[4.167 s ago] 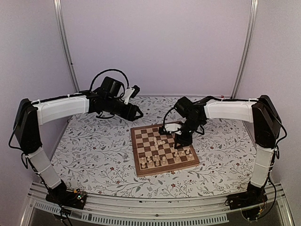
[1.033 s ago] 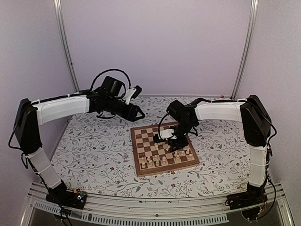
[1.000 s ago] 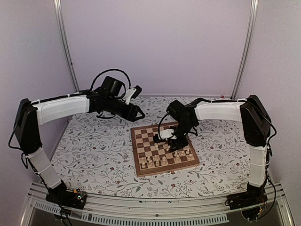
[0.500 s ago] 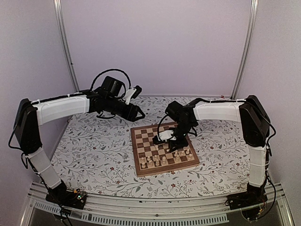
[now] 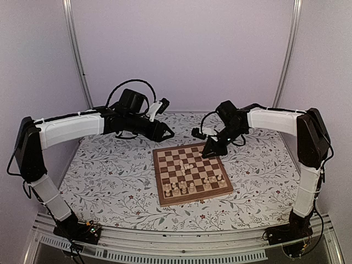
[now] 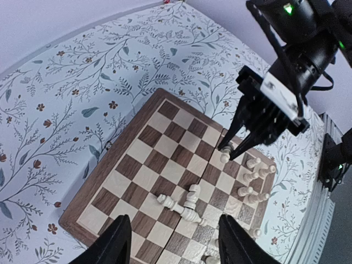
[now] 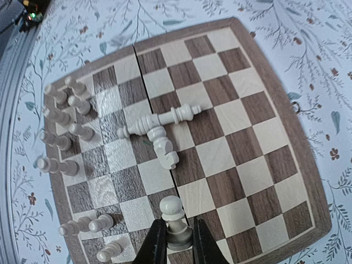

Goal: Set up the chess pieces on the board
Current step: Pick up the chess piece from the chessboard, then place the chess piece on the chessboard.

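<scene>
Cream turned pawn pinched in right pincer, checked wooden board

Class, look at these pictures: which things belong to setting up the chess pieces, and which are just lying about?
Belong to the job: square wooden chessboard with dark and tan checks; small cream turned chess pieces, some toppled mid-board; cream pawn pinched in the right gripper.
Just there: floral-patterned tablecloth; metal frame posts; open, empty left gripper.
</scene>
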Controlling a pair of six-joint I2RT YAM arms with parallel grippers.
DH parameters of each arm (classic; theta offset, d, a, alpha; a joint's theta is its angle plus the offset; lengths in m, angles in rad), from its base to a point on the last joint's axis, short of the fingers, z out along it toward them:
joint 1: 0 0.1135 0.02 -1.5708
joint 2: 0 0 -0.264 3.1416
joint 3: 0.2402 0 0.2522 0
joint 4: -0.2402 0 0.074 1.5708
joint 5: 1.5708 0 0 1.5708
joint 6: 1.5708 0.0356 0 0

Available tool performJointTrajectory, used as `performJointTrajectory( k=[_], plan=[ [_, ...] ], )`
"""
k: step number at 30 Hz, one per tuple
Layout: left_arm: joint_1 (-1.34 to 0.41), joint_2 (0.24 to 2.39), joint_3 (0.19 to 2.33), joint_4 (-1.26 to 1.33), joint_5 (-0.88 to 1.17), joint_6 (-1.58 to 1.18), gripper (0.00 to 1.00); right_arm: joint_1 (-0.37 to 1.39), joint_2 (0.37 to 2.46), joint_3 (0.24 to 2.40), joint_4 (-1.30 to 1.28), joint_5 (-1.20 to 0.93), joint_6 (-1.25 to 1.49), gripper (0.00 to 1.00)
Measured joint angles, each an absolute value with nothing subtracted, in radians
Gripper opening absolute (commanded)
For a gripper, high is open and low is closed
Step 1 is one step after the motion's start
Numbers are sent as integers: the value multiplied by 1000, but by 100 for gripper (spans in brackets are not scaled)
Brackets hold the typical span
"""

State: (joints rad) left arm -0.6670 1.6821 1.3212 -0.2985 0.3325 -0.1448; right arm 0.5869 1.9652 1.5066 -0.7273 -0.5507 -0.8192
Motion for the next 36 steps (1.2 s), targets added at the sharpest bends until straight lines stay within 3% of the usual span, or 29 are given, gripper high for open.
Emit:
performJointTrajectory(
  k=[5, 12, 25, 36],
  plan=[
    [-716, 1627, 1300, -201, 352, -220, 53, 544, 1844, 1457, -634, -719, -682, 7],
    [-776, 1616, 1285, -91, 352, -353, 51, 544, 1826, 1443, -575, -826, -590, 8],
    [-839, 1756, 1296, -44, 351, -466, 46, 544, 1784, 1381, -553, -866, -573, 9],
    [-861, 1816, 1332, -36, 374, -489, 32, 544, 1759, 1378, -553, -875, -583, 10]
  ],
)
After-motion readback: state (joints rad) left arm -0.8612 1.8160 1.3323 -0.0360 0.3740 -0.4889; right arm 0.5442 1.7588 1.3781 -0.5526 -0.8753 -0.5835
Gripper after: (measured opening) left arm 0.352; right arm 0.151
